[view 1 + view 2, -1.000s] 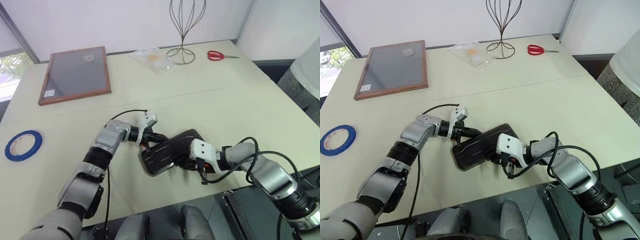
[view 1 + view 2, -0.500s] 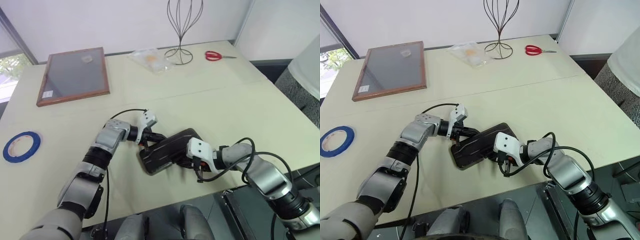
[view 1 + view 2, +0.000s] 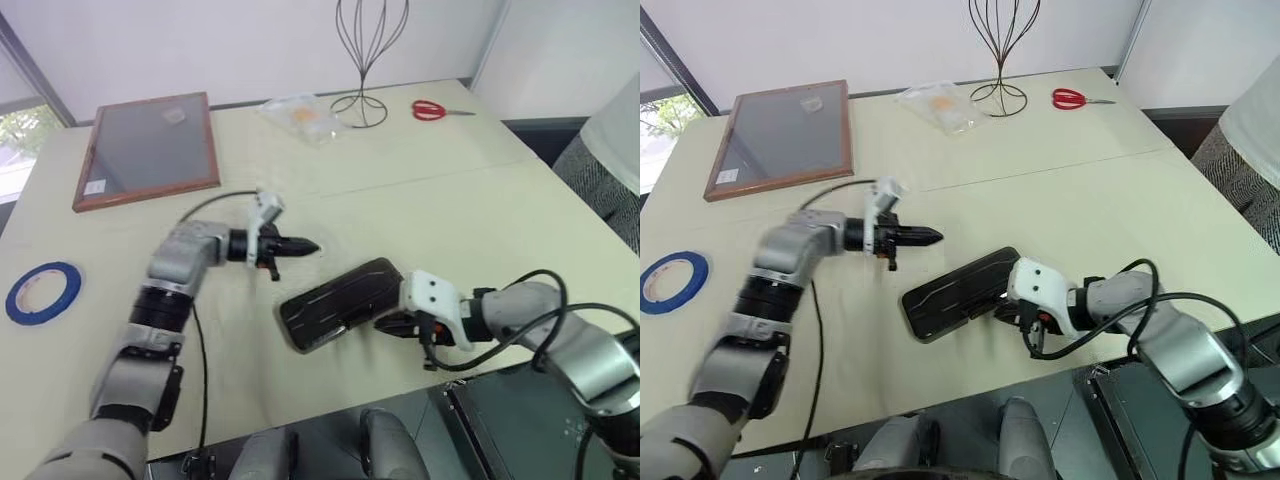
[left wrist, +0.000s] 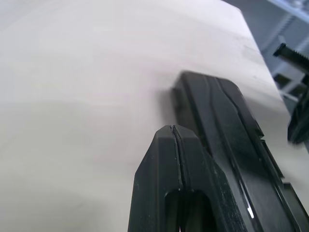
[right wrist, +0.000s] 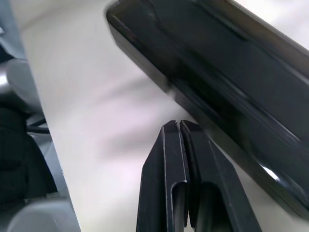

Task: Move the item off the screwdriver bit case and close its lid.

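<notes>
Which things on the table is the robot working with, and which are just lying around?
For the job:
- screwdriver bit case, lid shut
- blue tape ring, already off the case
- left gripper, shut
- right gripper, shut

Just lying about:
- wooden-framed panel
- red scissors
- wire stand
- plastic bag

The left end effector has left the closed case (image 3: 335, 303), raised away; the right (image 3: 385, 324) is lifted a little, still close by its edge.
</notes>
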Robot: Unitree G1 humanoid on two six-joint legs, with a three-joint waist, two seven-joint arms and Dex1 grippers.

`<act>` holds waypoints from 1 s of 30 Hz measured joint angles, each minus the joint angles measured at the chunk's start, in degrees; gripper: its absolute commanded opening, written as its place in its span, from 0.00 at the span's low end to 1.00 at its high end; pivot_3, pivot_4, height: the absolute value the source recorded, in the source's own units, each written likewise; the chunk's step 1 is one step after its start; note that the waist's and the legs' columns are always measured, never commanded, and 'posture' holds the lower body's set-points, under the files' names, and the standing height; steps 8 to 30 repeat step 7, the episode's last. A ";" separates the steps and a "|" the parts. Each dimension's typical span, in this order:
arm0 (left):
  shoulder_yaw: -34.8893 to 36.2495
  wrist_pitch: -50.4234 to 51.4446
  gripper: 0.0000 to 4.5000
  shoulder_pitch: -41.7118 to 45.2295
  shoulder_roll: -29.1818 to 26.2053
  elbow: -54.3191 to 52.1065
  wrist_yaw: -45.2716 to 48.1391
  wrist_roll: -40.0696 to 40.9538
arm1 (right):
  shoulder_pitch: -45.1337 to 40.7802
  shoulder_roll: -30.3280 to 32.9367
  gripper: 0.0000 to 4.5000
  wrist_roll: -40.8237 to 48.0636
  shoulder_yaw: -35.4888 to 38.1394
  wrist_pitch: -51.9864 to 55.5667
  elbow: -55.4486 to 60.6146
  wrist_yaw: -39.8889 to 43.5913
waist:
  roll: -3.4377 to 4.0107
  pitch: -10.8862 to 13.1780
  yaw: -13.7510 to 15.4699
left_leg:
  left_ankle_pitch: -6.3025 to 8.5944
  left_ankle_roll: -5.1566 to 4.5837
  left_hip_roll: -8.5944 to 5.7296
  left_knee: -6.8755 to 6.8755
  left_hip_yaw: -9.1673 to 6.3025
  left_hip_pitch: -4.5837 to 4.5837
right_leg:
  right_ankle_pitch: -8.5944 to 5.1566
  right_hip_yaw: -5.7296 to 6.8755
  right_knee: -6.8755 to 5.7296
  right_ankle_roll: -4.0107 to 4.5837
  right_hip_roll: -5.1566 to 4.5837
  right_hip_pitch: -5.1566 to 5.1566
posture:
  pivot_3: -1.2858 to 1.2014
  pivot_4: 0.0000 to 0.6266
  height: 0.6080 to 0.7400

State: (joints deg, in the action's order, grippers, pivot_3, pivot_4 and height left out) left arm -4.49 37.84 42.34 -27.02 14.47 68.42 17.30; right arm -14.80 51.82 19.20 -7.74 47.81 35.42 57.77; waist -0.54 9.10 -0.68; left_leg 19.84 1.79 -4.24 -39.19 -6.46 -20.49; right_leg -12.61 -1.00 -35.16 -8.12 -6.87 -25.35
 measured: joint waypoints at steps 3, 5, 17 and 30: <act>2.18 2.72 0.00 -4.11 -5.22 -5.80 0.18 2.09 | 0.10 4.36 0.01 1.93 4.63 -0.06 0.32 2.16 | 0.02 0.02 0.06 | 0.00 0.00 0.01 0.03 0.00 -0.01 | 0.00 0.00 0.02 0.00 0.00 -0.01 | 0.52 0.24 1.00; 3.72 4.86 0.00 -8.03 -9.23 -10.62 0.43 3.73 | 0.11 8.44 0.01 2.40 8.14 -0.98 -0.39 4.13 | 0.03 0.05 0.06 | 0.01 -0.01 0.03 0.03 0.00 0.00 | 0.00 0.00 0.03 0.00 0.00 0.01 | 0.52 0.24 1.00; 5.38 7.42 0.00 -11.70 -12.49 -16.19 0.70 6.39 | -0.42 10.50 0.01 2.55 10.21 -2.80 -1.93 5.65 | 0.01 0.10 0.08 | 0.01 -0.02 0.05 0.02 0.03 -0.01 | 0.00 -0.02 0.04 0.00 -0.01 0.01 | 0.52 0.24 1.00; 5.38 7.42 0.00 -11.70 -12.49 -16.19 0.70 6.39 | -0.42 10.50 0.01 2.55 10.21 -2.80 -1.93 5.65 | 0.01 0.10 0.08 | 0.01 -0.02 0.05 0.02 0.03 -0.01 | 0.00 -0.02 0.04 0.00 -0.01 0.01 | 0.52 0.24 1.00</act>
